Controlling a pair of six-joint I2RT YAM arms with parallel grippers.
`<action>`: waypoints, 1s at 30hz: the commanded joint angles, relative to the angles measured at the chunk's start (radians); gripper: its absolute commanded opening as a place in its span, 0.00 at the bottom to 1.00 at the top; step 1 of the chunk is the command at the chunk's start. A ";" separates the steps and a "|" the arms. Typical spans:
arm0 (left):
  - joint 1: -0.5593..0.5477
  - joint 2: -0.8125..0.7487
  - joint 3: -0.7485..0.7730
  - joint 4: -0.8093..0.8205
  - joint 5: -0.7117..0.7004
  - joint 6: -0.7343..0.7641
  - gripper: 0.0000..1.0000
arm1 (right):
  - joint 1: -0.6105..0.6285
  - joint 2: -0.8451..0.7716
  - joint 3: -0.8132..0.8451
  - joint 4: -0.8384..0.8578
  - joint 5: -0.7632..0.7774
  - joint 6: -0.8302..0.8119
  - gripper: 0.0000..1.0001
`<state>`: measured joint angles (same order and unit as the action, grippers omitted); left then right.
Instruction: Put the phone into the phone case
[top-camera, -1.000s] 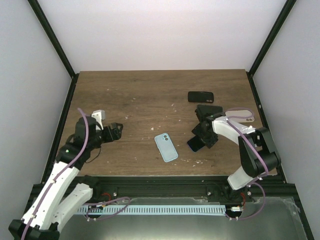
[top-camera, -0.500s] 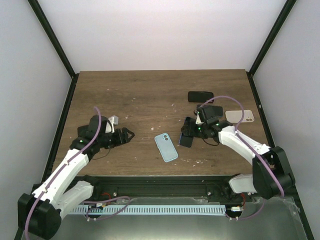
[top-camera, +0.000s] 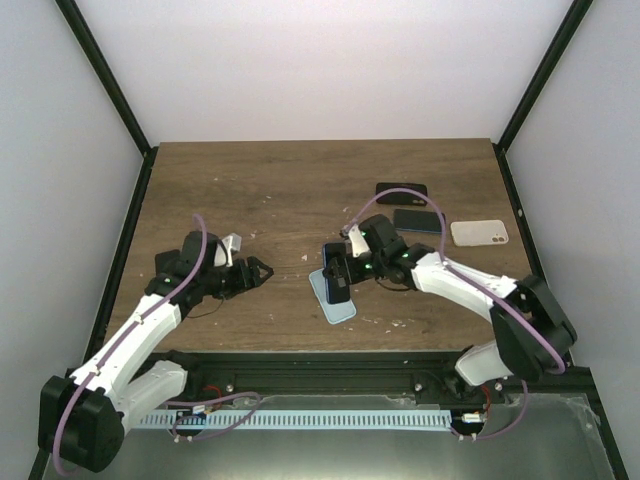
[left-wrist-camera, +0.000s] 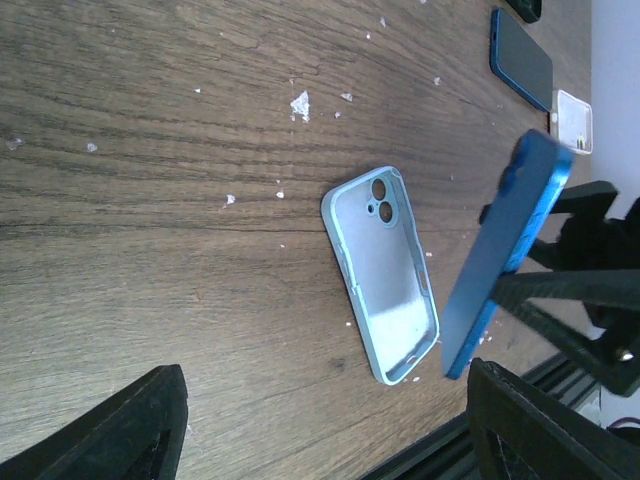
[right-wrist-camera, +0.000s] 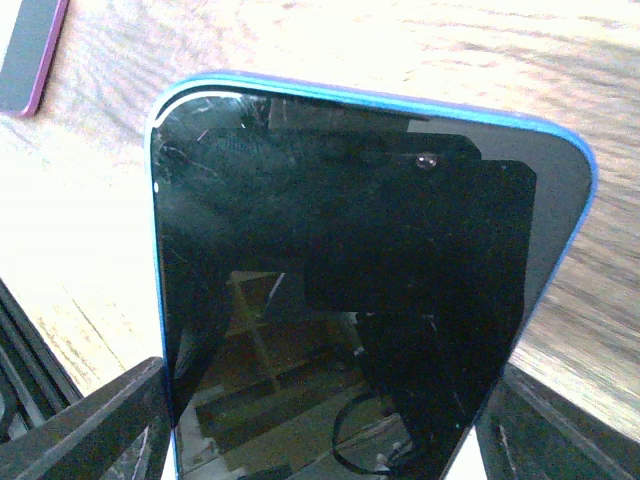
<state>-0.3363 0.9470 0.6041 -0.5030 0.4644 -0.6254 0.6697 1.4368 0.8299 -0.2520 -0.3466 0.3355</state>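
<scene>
The right gripper (top-camera: 351, 264) is clamped across the blue phone (left-wrist-camera: 505, 250), one finger on each long edge, and holds it steeply tilted with the dark screen facing the wrist camera. The phone's lower end hangs right at the edge of the light blue phone case (left-wrist-camera: 385, 275); whether the two touch cannot be told. The case lies flat and open side up near the middle of the wooden table (top-camera: 250, 190), its camera cut-out towards the far side. To the left, the left gripper (top-camera: 256, 271) hovers low over the table with its jaws spread wide and nothing between them, pointing at the case. Behind the right arm lie a black phone (top-camera: 401, 190) case, a second blue phone (top-camera: 418, 220) and a pale case (top-camera: 479, 233).
</scene>
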 joint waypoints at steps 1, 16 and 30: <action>-0.003 0.008 0.001 0.018 0.020 0.003 0.78 | 0.057 0.048 0.068 0.063 -0.017 -0.067 0.59; -0.003 -0.016 0.025 0.019 0.004 0.001 0.76 | 0.085 0.116 0.088 -0.012 0.108 -0.146 0.59; -0.003 -0.008 0.019 0.015 0.011 0.004 0.76 | 0.127 0.144 0.115 -0.083 0.195 -0.145 0.59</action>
<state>-0.3363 0.9474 0.6075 -0.4957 0.4732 -0.6254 0.7792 1.5787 0.8845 -0.3031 -0.2028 0.1982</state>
